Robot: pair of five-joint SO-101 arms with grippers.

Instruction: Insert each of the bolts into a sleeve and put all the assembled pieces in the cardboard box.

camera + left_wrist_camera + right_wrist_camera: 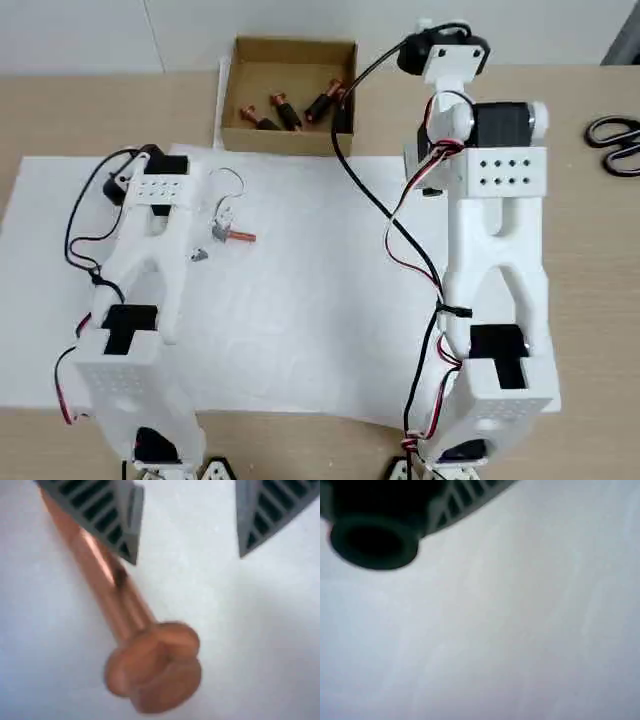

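Copper bolt (115, 605) flat on the white sheet (330, 330), left of its middle.
Probably light, stiff, slick and apt to roll: take the shank, not the flanged head. Its long axis runs along the sheet's far edge. The left gripper (186, 552) is spread above the shank; the right gripper (447, 50) pinches a black sleeve (372, 542).

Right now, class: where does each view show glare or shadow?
Left wrist view: a bright streak of glare runs down the shank of the bolt. High view: even light, with only faint shadows on the white sheet. Right wrist view: the sleeve is a dark shape with no glare.
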